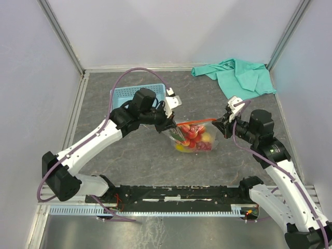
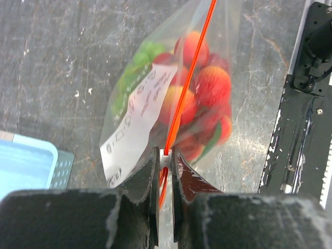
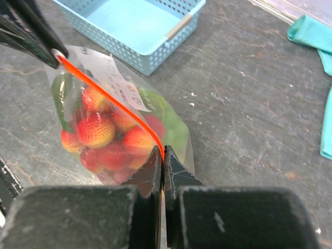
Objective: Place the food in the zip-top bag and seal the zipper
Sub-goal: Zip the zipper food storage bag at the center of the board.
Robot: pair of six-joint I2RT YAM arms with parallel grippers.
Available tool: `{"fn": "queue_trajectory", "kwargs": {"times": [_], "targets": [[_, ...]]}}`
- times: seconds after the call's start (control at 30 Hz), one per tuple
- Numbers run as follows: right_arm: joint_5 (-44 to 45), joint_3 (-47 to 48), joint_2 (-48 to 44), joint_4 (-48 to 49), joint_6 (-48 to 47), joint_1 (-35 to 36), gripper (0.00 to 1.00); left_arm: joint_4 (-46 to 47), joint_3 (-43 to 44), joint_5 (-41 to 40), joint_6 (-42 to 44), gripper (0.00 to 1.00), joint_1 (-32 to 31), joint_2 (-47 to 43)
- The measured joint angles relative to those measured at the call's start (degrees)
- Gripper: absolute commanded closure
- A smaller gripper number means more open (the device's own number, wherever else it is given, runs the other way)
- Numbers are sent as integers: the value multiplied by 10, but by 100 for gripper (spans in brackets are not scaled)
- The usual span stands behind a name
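Observation:
The clear zip-top bag (image 1: 197,139) hangs between my two grippers above the table, with the food (image 1: 194,136) inside: red strawberries, green and yellow fruit. Its red-orange zipper (image 1: 194,123) is stretched taut from one gripper to the other. My left gripper (image 1: 170,124) is shut on the zipper's white slider (image 2: 165,160) at the bag's left end. My right gripper (image 1: 220,123) is shut on the zipper's right end (image 3: 162,153). The bag (image 2: 171,93) and fruits (image 3: 104,132) show in both wrist views.
A light blue lattice basket (image 1: 124,96) stands behind the left arm, also in the right wrist view (image 3: 135,26). A teal cloth (image 1: 238,75) lies at the back right. The black base rail (image 1: 181,194) runs along the near edge.

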Motion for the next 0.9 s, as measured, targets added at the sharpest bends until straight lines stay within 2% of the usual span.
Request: {"fn": "queue_trajectory", "kwargs": {"times": [0.5,0.9], "targets": [[165,-11,-15,-4,19,0,98,-17,-42,-50,-15,97,38,-29],[209,-46,-17,42,37,3,98,1,-43,-93,-15,97,42,-21]]}}
